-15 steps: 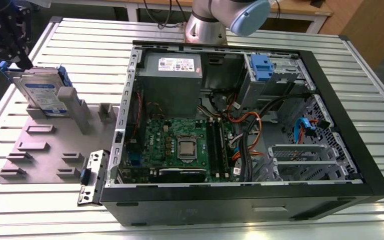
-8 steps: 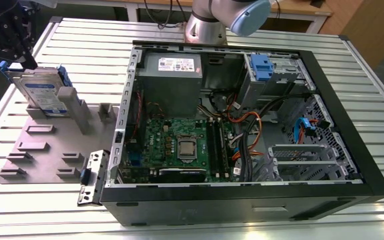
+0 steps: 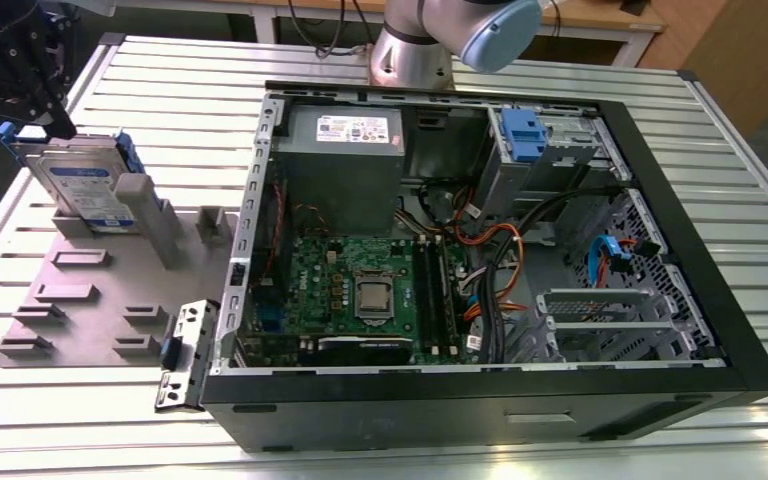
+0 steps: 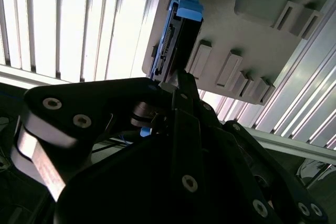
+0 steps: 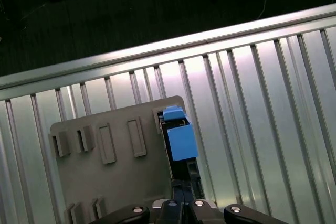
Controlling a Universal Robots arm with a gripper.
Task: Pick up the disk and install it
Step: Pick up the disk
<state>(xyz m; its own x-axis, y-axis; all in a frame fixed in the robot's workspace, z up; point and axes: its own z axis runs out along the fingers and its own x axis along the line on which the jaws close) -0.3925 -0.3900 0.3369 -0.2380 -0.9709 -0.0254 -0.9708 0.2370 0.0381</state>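
Gripper [image 5: 182, 205] sits low over one end of the disk [image 3: 88, 185], right at its upper edge. You cannot tell from these views whether it has closed on the disk or not.

The disk stands on edge in a slot of the grey fixture plate [image 3: 104, 290], label towards the exterior view's camera, blue carrier frame [image 4: 189, 9] along its edges. It is not in the case.

Risks, as you would judge them from here:
- A hold taken here would be near one end, not the middle. Lifted that way, the disk could tip and bind in its slot.
- If the hold falls on the plastic carrier and not the metal body, the frame could flex and the disk could slip.
- A bound disk may drag the fixture plate across the slatted table [image 3: 157, 90]; you can see nothing that fixes it down.

Further off, the open computer case [image 3: 704, 230] lies well apart, to the exterior view's right. Its black rim stands proud, so a low carry could clip it. Orange and black cables [image 3: 491, 240] trail just below the drive cage with the blue latch [image 3: 524, 135]; a dangling corner could snag them.
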